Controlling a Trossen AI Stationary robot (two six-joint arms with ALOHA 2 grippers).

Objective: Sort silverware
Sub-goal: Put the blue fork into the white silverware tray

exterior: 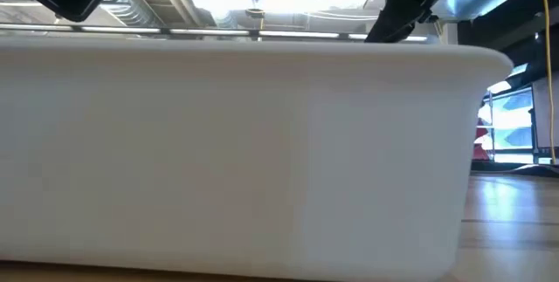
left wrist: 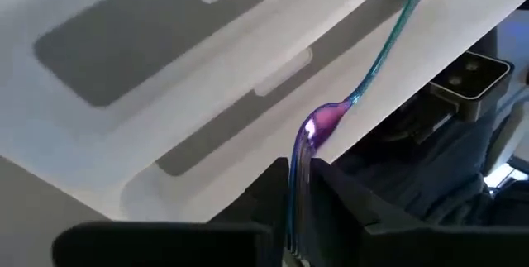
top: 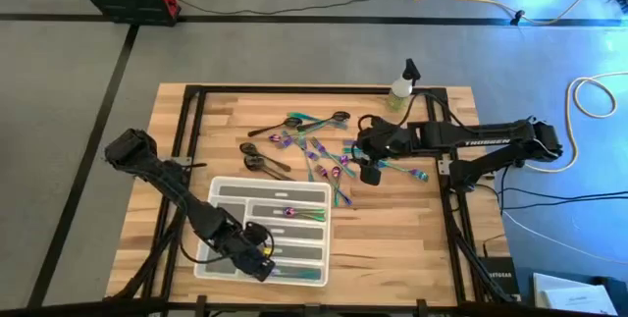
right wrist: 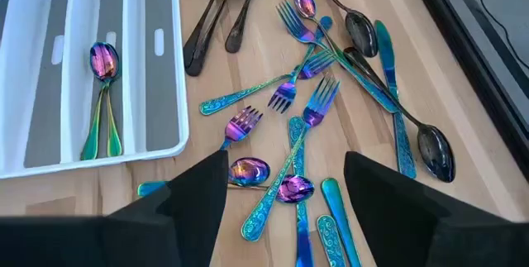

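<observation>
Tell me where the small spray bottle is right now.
In the high view the spray bottle stands at the table's far edge on the right side, just beyond the right arm and the loose silverware pile.

Light butcher-block wooden surface (top: 412, 243) with a black metal frame along its edges.

Resting directly on it:
- Translucent white plastic compartment tray (top: 228, 185), at the near side, left of centre. Its white wall (exterior: 244, 151) fills most of the low view.
- Loose scatter of slim metal silverware (top: 319, 155) at mid-surface, just beyond and right of the tray: iridescent purple-teal forks (right wrist: 307, 114), spoons (right wrist: 248, 170) and knives (right wrist: 393, 93), several overlapping.
- Dark near-black pieces (top: 263, 160) lie at the scatter's left edge.
- Small clear spray bottle with black nozzle (top: 401, 87), upright near the far edge, right of centre.
</observation>
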